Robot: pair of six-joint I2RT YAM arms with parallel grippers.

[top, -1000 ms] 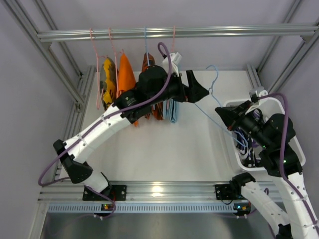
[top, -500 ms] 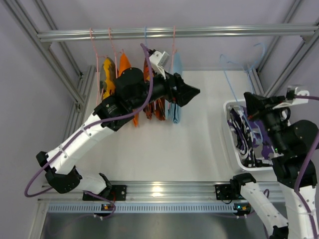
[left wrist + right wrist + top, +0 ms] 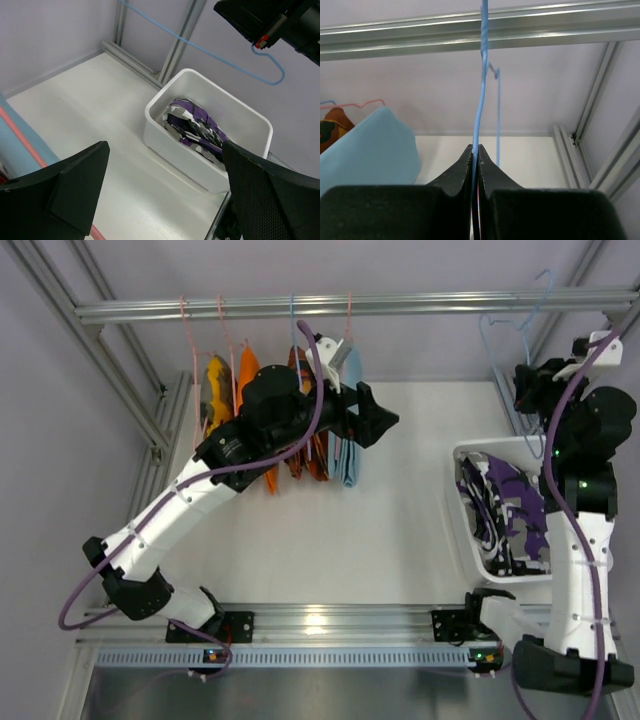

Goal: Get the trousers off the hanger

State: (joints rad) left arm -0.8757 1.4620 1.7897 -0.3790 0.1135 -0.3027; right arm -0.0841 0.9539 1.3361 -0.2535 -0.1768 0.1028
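Right wrist view: the fingers of the right gripper (image 3: 475, 150) are seen pressed together on the thin light-blue wire of the hanger (image 3: 482, 75), with only the wire between their tips. From the fingertips the wire is led straight up and passes in front of the aluminium rail (image 3: 545, 30), which runs across above them. A second strand of the same wire is seen just to the right of the fingers and behind them. Whether the hook touches the rail cannot be told. To the left of the fingers a plain light-blue garment (image 3: 370, 145) is shown. Beyond it are a pink hanger (image 3: 365, 104) and the edge of an orange patterned garment (image 3: 332, 127).

In the left wrist view the fingers of the left gripper (image 3: 165, 147) are held wide apart, and nothing is gripped or touched by them. Beyond the fingertips, in the gap between them, a white bin (image 3: 200, 165) is seen on the table. The trousers (image 3: 195, 127) are lying crumpled inside it, apart from the hanger. The hanger wire is seen crossing above the bin.

In the top external view the trousers are found in the bin below the right fingers, well apart from them, while the hanger rises from those fingers toward the rail.
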